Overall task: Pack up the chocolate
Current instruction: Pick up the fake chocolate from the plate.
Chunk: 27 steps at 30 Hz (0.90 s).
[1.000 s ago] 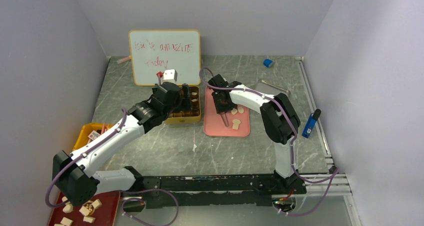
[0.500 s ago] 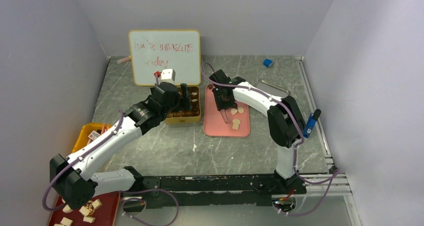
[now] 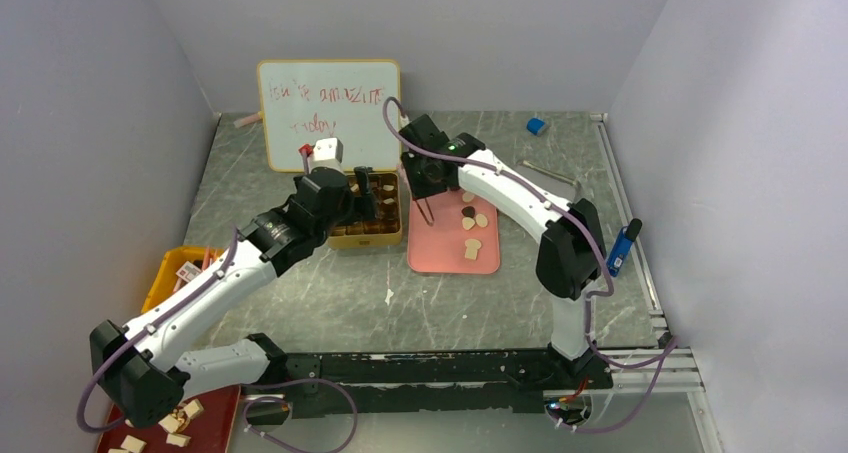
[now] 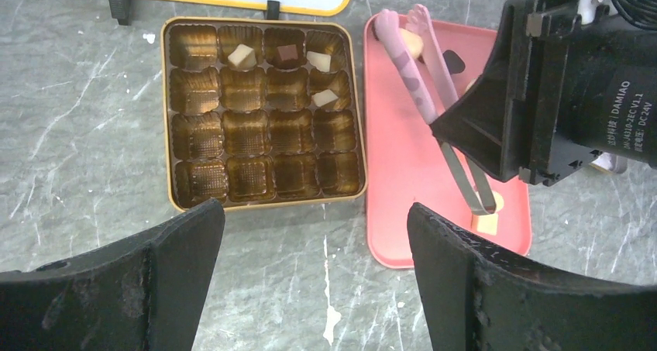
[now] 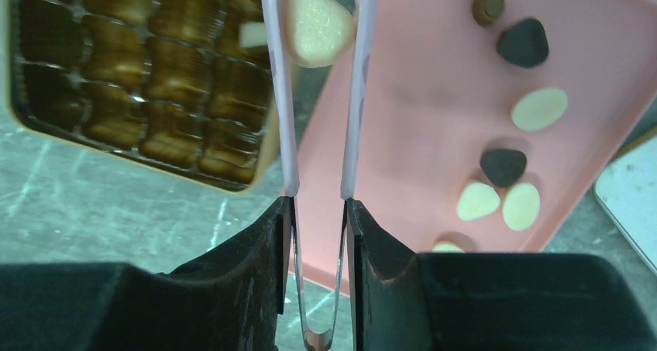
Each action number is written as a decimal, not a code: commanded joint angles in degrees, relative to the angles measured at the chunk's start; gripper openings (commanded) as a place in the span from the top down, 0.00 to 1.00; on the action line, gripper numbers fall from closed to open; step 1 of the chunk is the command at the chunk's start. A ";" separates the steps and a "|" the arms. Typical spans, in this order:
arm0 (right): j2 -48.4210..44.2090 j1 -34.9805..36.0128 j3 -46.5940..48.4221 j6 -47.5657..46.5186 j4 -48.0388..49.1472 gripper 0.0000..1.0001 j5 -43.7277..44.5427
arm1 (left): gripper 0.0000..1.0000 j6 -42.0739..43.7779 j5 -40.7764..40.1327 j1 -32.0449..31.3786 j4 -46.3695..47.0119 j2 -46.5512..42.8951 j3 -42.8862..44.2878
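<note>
1. The right gripper [image 5: 316, 211] is clenched on a pair of pink-sleeved metal tongs [image 5: 283, 95]. The tongs pinch a pale tan rounded chocolate piece [image 5: 316, 24] over the seam between the gold square box of ribbed cells [image 4: 262, 204] and the pink rectangular tray [image 4: 403, 173].
2. The left gripper [image 4: 314, 227] hangs above the box, fingers spread wide, holding nothing.
3. Four small pieces [image 4: 242, 54] sit in the box's far cells. The loose dark and pale chocolates [image 5: 539, 108] lie on the tray.
4. Here's the worry: only the tong tips hold that rounded piece. We judge that a slight slackening or tilt could squirt it out onto the box rim or the table rather than into a cell. The left arm is close, too, so the tongs could clip it.
5. Below is a grey marbled tabletop [image 3: 330, 293], with pale lilac walls [image 3: 90, 123] all round. A yellow-framed whiteboard with red scrawl [image 3: 328, 113] stands behind the box.
</note>
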 commanded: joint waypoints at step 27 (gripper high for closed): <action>9.81 7.31 15.02 -2.27 -2.08 0.95 -3.91 | 0.07 -3.21 -3.03 -0.33 -2.23 -4.15 -0.76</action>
